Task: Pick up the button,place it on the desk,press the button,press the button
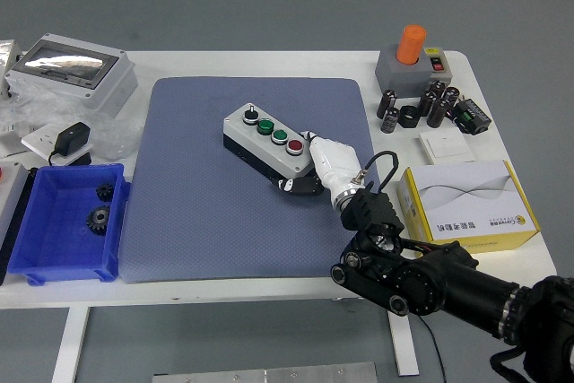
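Observation:
The button box (266,138) is a grey case with a black knob, two green buttons and a red button on top. It lies tilted on the blue-grey mat (197,204), near the mat's middle. My right hand (309,168), white-backed with black fingers, is curled around the box's lower right end, fingers under its near side and thumb by the red button. Its black arm (430,280) comes in from the lower right. The left hand is out of view.
A blue bin (63,221) with gears stands at the mat's left. A grey enclosure (67,73) and a black adapter (72,141) lie at the back left. At the right are a yellow-white carton (466,204), black cylinders (430,105) and an orange-topped grey block (411,56).

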You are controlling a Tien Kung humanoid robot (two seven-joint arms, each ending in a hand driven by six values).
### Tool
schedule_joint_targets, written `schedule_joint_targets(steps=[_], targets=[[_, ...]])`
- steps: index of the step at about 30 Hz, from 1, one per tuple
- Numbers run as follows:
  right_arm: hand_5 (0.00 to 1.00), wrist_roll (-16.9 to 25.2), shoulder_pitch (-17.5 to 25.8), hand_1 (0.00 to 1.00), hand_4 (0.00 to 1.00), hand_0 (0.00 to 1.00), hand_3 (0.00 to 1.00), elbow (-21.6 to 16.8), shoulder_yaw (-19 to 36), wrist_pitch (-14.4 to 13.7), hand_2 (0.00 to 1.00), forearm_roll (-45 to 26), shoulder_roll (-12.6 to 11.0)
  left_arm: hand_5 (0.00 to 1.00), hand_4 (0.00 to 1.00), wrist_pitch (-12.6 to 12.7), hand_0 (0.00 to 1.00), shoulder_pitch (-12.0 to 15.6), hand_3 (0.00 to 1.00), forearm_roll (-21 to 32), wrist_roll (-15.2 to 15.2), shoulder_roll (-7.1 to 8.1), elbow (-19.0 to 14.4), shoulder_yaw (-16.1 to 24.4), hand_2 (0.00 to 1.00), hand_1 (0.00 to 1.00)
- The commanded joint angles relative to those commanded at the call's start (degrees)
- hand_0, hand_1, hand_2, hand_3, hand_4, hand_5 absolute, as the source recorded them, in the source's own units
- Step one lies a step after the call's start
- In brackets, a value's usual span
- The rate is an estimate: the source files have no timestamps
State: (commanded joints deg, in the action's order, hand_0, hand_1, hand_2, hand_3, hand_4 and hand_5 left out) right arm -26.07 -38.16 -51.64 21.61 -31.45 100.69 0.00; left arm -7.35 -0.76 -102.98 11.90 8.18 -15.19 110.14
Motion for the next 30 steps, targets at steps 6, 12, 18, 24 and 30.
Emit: schedule_joint_targets(steps=[6, 12, 18, 24, 30], targets=[[0.217, 1.2, 0.2, 0.229, 0.407, 0.066, 0.274, -0.1, 1.1, -1.3, 0.297, -0.2, 0.0, 0.644, 0.86, 0.2, 0.772, 0.0, 0.786, -0.1, -0.3, -0.08, 0.0, 0.1, 0.702, 0.744], [0.205, 2.6, 0.2, 0.227, 0.417, 0.066, 0.266, -0.2, 2.3, -2.7, 0.295, -0.1, 0.0, 0.648, 0.864, 0.5, 0.773, 0.0, 0.786, -0.2, -0.7, -0.16, 0.0, 0.1, 0.702, 0.744], [0.192, 3.5, 0.2, 0.225, 0.432, 0.065, 0.264, -0.2, 2.7, -3.8, 0.291, 0.2, 0.0, 0.652, 0.869, 0.9, 0.773, 0.0, 0.788, -0.2, -1.0, -0.18, 0.0, 0.2, 0.702, 0.744], [0.183, 4.1, 0.2, 0.223, 0.434, 0.065, 0.261, -0.1, 3.0, -4.6, 0.289, 0.3, 0.0, 0.653, 0.874, 1.2, 0.773, 0.0, 0.79, -0.1, -1.4, -0.23, 0.0, 0.1, 0.703, 0.745], [0.175, 4.9, 0.2, 0.222, 0.42, 0.063, 0.258, -0.2, 3.4, -5.4, 0.288, 0.5, 0.0, 0.654, 0.877, 1.6, 0.773, 0.0, 0.791, 0.0, -2.0, -0.23, 0.0, 0.1, 0.703, 0.745]])
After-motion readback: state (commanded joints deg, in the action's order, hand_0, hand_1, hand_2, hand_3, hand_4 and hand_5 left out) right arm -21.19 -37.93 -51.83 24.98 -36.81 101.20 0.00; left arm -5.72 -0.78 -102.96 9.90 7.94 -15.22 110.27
